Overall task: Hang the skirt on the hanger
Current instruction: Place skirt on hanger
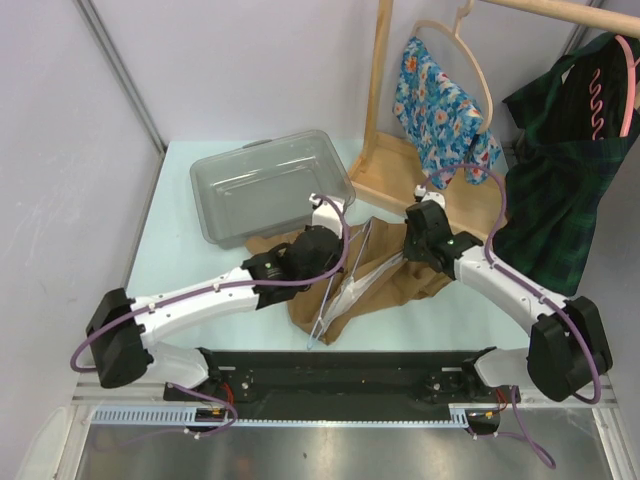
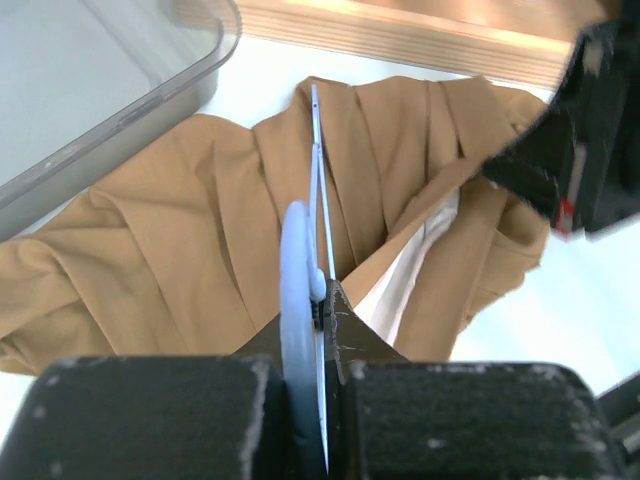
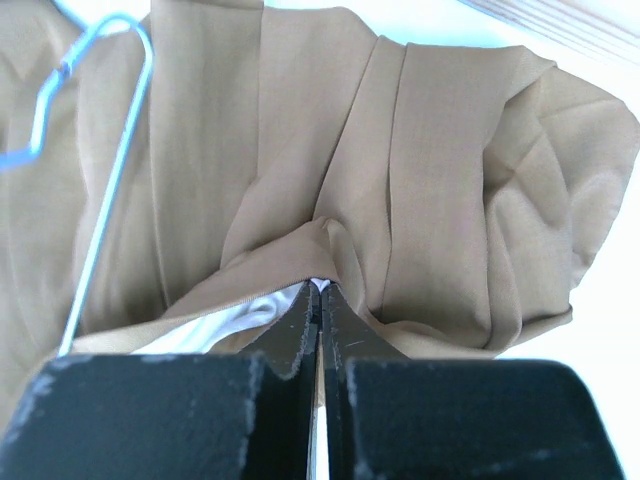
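Right pincer [image 3: 318,298] pinches creased tan skirt [image 3: 430,170]; wire hanger [image 3: 108,200].

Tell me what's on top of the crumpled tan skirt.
A thin metal wire hanger lies across the skirt, clamped in the left gripper. Anything tucked under its folds is covered.

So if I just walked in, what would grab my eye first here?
Probably the crumpled tan skirt in the middle of the table, with the left gripper shut on a thin wire hanger and the right gripper pinching the fabric. Next, the bright floral garment and a dark plaid garment hanging on the wooden rack at the back right.
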Robot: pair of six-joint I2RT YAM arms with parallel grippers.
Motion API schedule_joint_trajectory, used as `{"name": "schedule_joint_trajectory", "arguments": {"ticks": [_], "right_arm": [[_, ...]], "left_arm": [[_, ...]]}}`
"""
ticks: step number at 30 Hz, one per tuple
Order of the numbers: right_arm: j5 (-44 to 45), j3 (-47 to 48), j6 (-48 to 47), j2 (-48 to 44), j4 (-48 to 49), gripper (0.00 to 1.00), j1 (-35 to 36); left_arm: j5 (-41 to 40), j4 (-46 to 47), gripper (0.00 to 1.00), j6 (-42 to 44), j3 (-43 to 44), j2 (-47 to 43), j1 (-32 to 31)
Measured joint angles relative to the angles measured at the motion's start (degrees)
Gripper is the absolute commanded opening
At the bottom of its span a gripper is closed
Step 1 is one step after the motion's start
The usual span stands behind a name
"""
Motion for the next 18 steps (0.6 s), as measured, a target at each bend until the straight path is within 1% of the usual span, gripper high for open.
{"name": "schedule_joint_trajectory", "arguments": {"ticks": [3,5,8,10,14,18], "right_arm": [[-3.91,0.00,-0.26,-0.55,0.61,0.00,-3.58],[-7.80,0.00,-0.31,-0.79,1.20,0.00,-7.13],[-12.81,0.00,-0.70,-0.76,1.86,0.00,-11.26],[-15.39,0.00,-1.11,-0.74,2.05,0.00,-12.76],[-19.04,0.00,-1.33,-0.59,2.10,0.00,-13.16],[-21.24,0.00,-1.31,-0.59,2.25,0.00,-13.94]], "left_arm": [[1.97,3.58,0.00,2.19,-3.72,-3.48,-0.44],[5.42,8.17,0.00,4.48,-8.28,-8.24,-0.68],[9.18,12.31,0.00,6.84,-11.87,-12.24,-0.90],[12.33,14.86,0.00,8.63,-13.79,-14.29,-0.90],[18.49,18.34,0.00,11.47,-15.26,-14.73,-0.96],[21.66,19.58,0.00,13.09,-15.54,-13.73,-1.29]]}}
